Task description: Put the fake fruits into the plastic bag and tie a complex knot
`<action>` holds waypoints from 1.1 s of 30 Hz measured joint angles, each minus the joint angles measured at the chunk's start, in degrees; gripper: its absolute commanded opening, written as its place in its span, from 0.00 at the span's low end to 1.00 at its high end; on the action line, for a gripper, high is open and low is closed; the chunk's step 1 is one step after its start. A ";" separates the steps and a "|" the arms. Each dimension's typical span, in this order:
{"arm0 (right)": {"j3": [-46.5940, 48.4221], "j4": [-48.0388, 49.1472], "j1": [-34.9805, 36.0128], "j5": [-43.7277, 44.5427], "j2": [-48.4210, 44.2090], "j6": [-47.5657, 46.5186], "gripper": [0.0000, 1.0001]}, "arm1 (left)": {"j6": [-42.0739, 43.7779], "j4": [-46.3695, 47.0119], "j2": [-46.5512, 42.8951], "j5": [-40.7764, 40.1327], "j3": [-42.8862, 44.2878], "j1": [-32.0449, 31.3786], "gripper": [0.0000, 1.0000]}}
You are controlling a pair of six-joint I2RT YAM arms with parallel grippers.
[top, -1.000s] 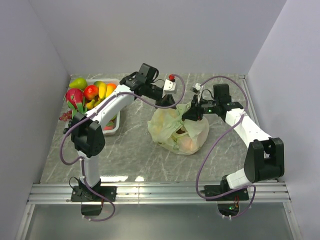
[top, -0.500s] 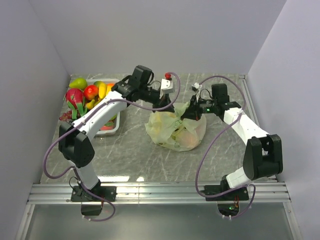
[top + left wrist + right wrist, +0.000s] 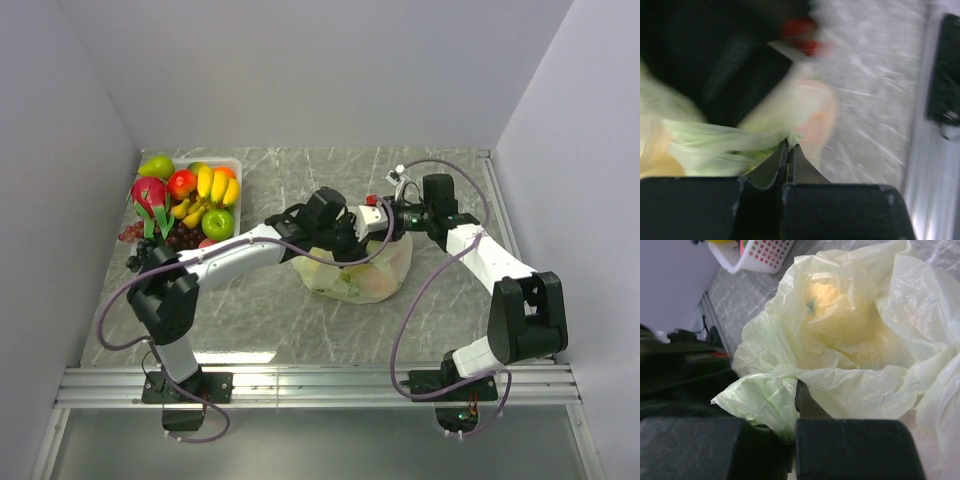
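The left pincer (image 3: 789, 159) is pressed closed on a strip of the pale-green plastic bag (image 3: 725, 145), which stretches away to its left. Just beyond the tips lies a blurred peach-orange shape (image 3: 815, 120). To the right is grey marbled counter (image 3: 880, 95).

Left arm (image 3: 240, 258) bars the plastic bag (image 3: 375, 283) leftward; nearer table (image 3: 300, 330) lies free.

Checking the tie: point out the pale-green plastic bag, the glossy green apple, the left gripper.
pale-green plastic bag (image 3: 910, 305): right wrist view, crinkled wall.
glossy green apple (image 3: 217, 222): top view, upper side.
left gripper (image 3: 789, 147): left wrist view, between fingertips.
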 measured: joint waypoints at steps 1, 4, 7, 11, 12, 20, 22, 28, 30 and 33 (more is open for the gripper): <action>-0.57 0.68 0.00 0.44 -0.50 1.51 0.00 | -1.46 1.05 1.16 -2.10 -0.02 -0.13 0.00; -3.50 2.47 -0.17 2.58 -2.54 5.55 0.00 | -7.17 4.24 4.85 -6.62 -0.11 0.74 0.00; -7.96 4.90 -1.14 4.87 -5.03 10.75 0.00 | -11.85 7.04 5.90 -8.28 -1.90 1.46 0.00; -14.32 9.79 -2.29 5.88 -9.40 20.65 0.00 | -15.32 11.93 5.86 -9.70 -4.63 1.07 0.00; -16.17 11.82 -2.60 6.27 -10.67 23.96 0.00 | -15.76 12.87 5.86 -9.90 -5.01 1.01 0.00; -29.73 32.76 -1.84 9.84 -16.74 53.70 0.00 | -19.89 19.43 5.88 -9.16 -7.54 2.38 0.00; -31.52 36.02 -0.92 11.23 -17.25 58.53 0.00 | -21.20 21.11 5.88 -7.43 -8.44 3.30 0.00; -33.59 39.17 1.14 14.47 -18.95 65.00 0.02 | -26.64 28.04 5.86 0.13 -12.28 5.57 0.00; -32.59 36.35 1.75 14.27 -19.67 62.64 0.17 | -28.98 29.70 5.86 2.27 -13.05 5.88 0.00; -27.15 26.58 2.27 12.74 -20.20 51.52 0.40 | -32.68 31.21 5.88 3.78 -13.97 6.16 0.00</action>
